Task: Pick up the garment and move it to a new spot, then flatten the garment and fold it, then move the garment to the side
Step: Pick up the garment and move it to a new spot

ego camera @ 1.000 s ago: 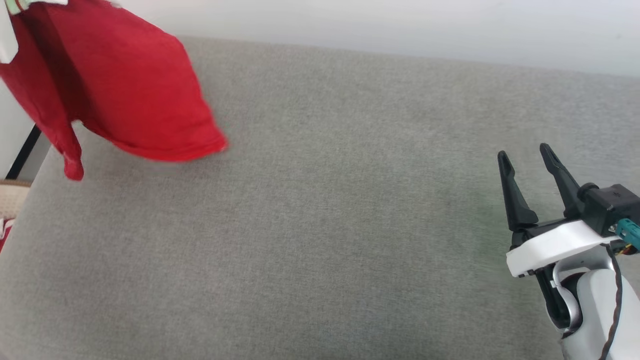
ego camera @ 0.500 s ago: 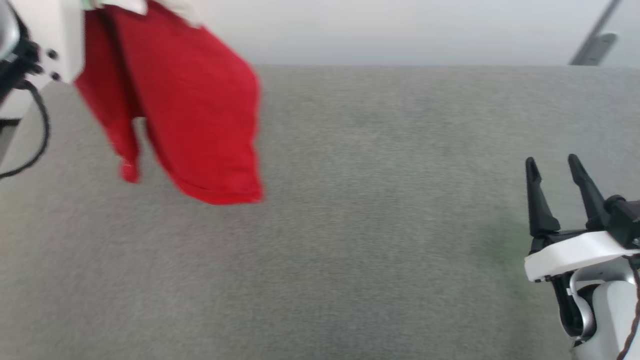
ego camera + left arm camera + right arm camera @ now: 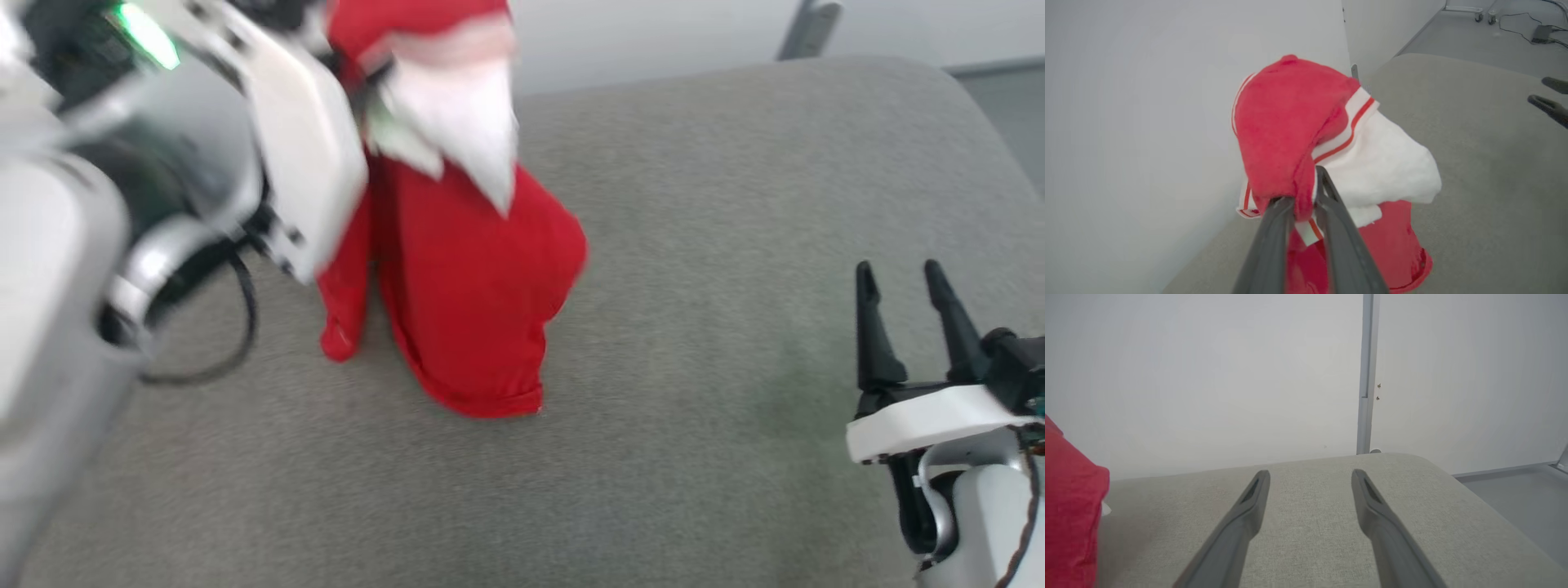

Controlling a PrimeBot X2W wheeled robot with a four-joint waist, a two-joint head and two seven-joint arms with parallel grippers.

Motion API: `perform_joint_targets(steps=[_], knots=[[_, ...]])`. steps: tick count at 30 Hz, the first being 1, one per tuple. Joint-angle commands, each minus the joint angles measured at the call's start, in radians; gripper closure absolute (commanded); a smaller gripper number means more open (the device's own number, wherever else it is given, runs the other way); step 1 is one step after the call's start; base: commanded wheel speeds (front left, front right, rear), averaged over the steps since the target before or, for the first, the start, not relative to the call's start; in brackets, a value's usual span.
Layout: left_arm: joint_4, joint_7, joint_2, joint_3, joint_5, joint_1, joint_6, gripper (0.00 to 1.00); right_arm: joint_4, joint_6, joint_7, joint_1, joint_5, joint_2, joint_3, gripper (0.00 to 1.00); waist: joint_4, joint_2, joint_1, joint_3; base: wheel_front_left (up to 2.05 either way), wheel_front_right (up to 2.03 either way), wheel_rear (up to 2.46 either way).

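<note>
- We see a tiny pale speck (image 3: 538, 407) at the hem of the garment (image 3: 473, 310), a bright red shirt of soft fabric. It is too small for us to read.
- The garment hangs in a bunched, drooping column. A white sleeve end (image 3: 1384, 167) flops over the red body, bordered by red-and-white striped trim bands (image 3: 1347, 130).
- The left pincer (image 3: 1301, 188) is clamped on a gathered fold of the red cloth and trim near the top of the garment.
- The garment is over the left part of the grey woven upholstered surface (image 3: 694, 245), close to the pale wall (image 3: 1208, 375). Its lower hem reaches down to the surface, but we cannot tell whether it rests there.
- The right pincer (image 3: 896, 269) has its fingers apart and holds nothing. It is above the right side of the surface, well apart from the garment.
</note>
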Motion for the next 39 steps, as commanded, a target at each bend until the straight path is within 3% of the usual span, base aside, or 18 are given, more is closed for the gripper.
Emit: perform_joint_targets(steps=[1, 4, 9, 25, 26, 27, 28, 34, 39], knots=[[-0.001, 0.004, -0.001, -0.004, -0.01, 0.022, 0.007, 1.0, 0.007, 0.0, -0.006, 0.007, 0.005, 0.004, 0.003, 0.0, -0.03, -0.0001, 0.0, 0.011, 0.0, 0.0, 0.0], [0.004, 0.011, -0.02, -0.05, -0.021, 0.1, 0.021, 1.0, 0.025, 0.0, -0.016, 0.002, 0.014, 0.016, 0.02, 0.0, -0.065, -0.0001, 0.0, 0.032, 0.0, 0.0, 0.0], [0.077, -0.012, -0.053, -0.111, -0.031, 0.194, 0.01, 1.0, 0.043, 0.0, -0.028, -0.018, 0.016, 0.028, 0.042, 0.0, -0.096, -0.0001, 0.0, 0.058, 0.0, 0.0, 0.0], [0.482, -0.127, -0.174, -0.226, -0.042, 0.31, -0.054, 1.0, 0.094, 0.0, -0.045, -0.093, 0.029, 0.048, 0.135, 0.0, -0.147, -0.0001, 0.0, 0.098, 0.0, 0.0, 0.0], [0.503, -0.131, -0.179, -0.232, -0.038, 0.304, -0.057, 0.83, 0.096, 0.0, -0.044, -0.098, 0.031, 0.047, 0.139, 0.0, -0.146, -0.0001, 0.0, 0.098, 0.0, 0.0, 0.0], [0.52, -0.136, -0.186, -0.236, -0.036, 0.299, -0.06, 0.55, 0.097, 0.0, -0.044, -0.102, 0.032, 0.046, 0.144, 0.0, -0.145, -0.0001, 0.0, 0.098, 0.0, 0.0, 0.0], [0.535, -0.143, -0.194, -0.235, -0.039, 0.294, -0.062, 0.0, 0.099, 0.0, -0.044, -0.105, 0.033, 0.043, 0.148, 0.0, -0.142, -0.0001, 0.0, 0.097, 0.0, 0.0, 0.0], [0.534, -0.214, -0.212, -0.203, -0.058, 0.254, -0.071, 0.0, 0.104, 0.0, -0.045, -0.099, 0.039, 0.025, 0.152, 0.0, -0.11, -0.0001, 0.0, 0.074, 0.0, 0.0, 0.0], [0.485, -0.28, -0.189, -0.18, -0.06, 0.255, -0.078, 0.0, 0.102, 0.0, -0.045, -0.083, 0.038, 0.012, 0.15, 0.0, -0.077, -0.0001, 0.0, 0.047, 0.0, 0.0, 0.0]])
